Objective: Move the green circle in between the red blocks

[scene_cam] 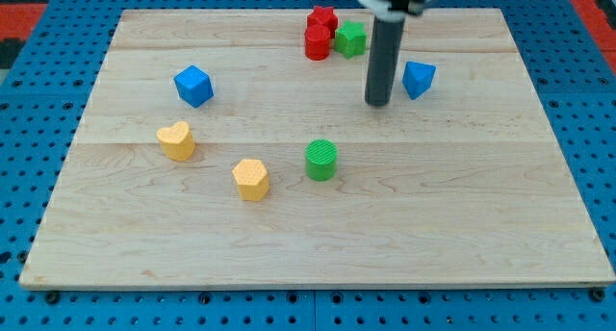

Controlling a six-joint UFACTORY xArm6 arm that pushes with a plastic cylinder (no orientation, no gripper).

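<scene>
Camera view: green circle (321, 160) at desk (462, 235) centre, well apart from red blocks (319, 33) at view's top. My tip (377, 104) just left of blue triangle (418, 79). No pincer on rod; no containers.

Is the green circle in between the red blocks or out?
Out. The green circular block sits alone mid-board; both red blocks touch near the view's top.

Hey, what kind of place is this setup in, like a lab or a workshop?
Probably a robotics lab bench: a wooden board lies on a blue perforated mounting surface, small coloured blocks such as the green circle are scattered on it, and my tip rests beside the blue block.
</scene>
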